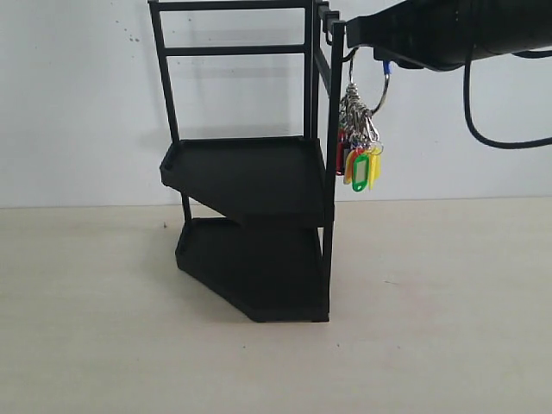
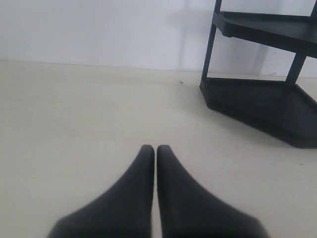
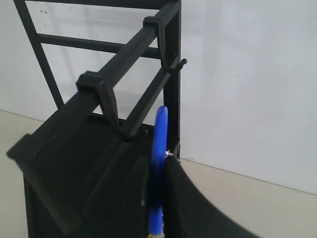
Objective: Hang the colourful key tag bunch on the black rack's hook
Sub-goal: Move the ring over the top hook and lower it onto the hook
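The black rack (image 1: 259, 216) stands mid-table against the white wall. My right gripper (image 1: 378, 52) reaches in from the upper right and is shut on the blue sleeve (image 1: 385, 64) of the colourful key tag bunch (image 1: 362, 164), whose chains and tags dangle beside the rack's right upright. In the right wrist view the sleeve (image 3: 159, 158) stands edge-on between my right gripper (image 3: 161, 166) fingers, just short of the nearer hook (image 3: 110, 111) on the top crossbar; a second hook (image 3: 173, 62) sits farther along. My left gripper (image 2: 156, 149) is shut and empty, low over the table.
The rack's lower tray (image 2: 262, 106) lies ahead of the left gripper. A black cable (image 1: 483, 129) droops from the right arm. The beige table (image 1: 448, 328) meets the white wall behind the rack.
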### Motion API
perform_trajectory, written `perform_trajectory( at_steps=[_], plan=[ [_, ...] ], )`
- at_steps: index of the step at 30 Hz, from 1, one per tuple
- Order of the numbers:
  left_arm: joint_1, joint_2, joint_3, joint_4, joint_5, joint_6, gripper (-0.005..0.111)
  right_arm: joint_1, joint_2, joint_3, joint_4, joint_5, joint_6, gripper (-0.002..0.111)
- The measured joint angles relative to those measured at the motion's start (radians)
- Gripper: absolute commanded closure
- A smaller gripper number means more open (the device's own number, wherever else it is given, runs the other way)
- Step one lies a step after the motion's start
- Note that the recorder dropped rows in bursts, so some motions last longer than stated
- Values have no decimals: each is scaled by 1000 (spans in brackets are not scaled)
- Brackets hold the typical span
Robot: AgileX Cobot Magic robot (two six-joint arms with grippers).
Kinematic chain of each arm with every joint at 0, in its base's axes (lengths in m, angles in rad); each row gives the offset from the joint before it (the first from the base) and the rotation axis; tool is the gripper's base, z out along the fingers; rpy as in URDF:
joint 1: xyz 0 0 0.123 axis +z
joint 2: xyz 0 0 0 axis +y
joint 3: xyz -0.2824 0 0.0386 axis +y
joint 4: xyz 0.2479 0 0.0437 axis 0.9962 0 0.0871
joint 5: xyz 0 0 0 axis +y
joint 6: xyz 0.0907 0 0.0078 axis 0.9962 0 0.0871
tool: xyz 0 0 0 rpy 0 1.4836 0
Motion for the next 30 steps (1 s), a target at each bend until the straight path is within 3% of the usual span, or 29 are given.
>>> perform_trajectory(
  at_steps=[30],
  plan=[
    [0,0,0,0,0,0,102,0,6,-2,13,-15,43,108]
  ],
)
